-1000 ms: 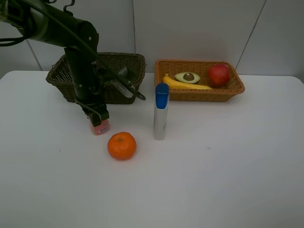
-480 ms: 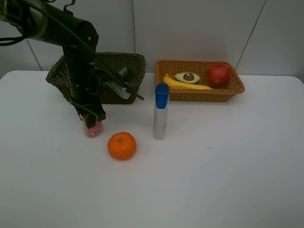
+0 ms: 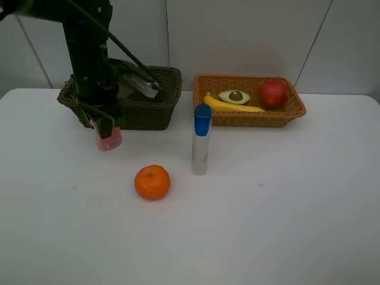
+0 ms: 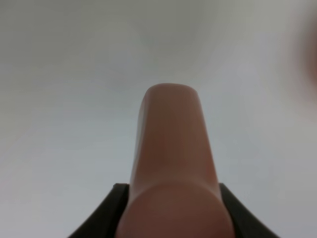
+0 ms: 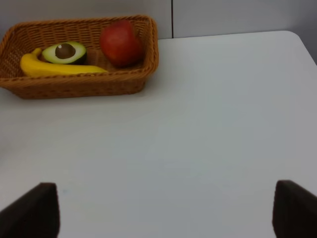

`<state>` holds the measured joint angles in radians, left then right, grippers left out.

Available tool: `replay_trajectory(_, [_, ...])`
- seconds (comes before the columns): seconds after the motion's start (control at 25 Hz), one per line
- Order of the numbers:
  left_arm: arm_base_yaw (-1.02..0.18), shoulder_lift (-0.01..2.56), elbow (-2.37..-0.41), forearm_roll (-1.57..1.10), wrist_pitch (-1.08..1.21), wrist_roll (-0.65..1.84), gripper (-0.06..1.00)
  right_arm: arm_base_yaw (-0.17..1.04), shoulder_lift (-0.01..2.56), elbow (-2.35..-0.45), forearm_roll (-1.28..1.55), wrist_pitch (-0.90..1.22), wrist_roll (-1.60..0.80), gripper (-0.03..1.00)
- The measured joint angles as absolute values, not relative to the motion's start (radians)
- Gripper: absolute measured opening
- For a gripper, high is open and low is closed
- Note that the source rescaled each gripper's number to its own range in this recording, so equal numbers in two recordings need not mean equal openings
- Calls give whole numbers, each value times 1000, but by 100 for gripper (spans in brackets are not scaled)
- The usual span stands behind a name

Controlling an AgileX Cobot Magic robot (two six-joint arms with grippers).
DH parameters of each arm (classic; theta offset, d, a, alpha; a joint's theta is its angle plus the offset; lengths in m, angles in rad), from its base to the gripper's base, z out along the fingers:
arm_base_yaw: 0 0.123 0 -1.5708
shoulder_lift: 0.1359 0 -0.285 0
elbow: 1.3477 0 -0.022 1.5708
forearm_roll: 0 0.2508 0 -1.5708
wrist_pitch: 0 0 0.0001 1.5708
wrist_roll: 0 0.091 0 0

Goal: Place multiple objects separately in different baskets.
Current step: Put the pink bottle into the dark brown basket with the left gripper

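Observation:
My left gripper [image 3: 104, 127] is shut on the pink bottle [image 3: 109, 139], which hangs above the table just in front of the dark olive-brown basket [image 3: 136, 114]. The left wrist view shows the bottle [image 4: 173, 163] close up between the dark fingers [image 4: 106, 215]. On the table lies the orange [image 3: 152, 181], and the silver blue-capped tube [image 3: 201, 146] stands upright beside it. The light tan basket [image 3: 249, 119] holds the banana [image 3: 233, 107], the avocado half [image 3: 234, 96] and the red apple [image 3: 273, 93]. My right gripper [image 5: 163, 213] is open over bare table.
The left arm hides part of the dark basket's inside. The white table [image 3: 267, 208] ends at a pale panelled wall behind both baskets. In the right wrist view the tan basket [image 5: 74, 87] lies well beyond the gripper.
The left gripper has lifted the pink bottle off the table and carried it left and back, toward the dark basket. The orange, the tube and the tan basket's contents have not moved.

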<state>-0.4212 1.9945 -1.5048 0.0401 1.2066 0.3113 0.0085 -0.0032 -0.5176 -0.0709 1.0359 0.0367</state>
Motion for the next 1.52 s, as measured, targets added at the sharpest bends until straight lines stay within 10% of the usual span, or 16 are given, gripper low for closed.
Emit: replay_trajectory(1.52, [-179,2080,-1754,201,867,299,44,8,-3,-518,-71,1036,37,85])
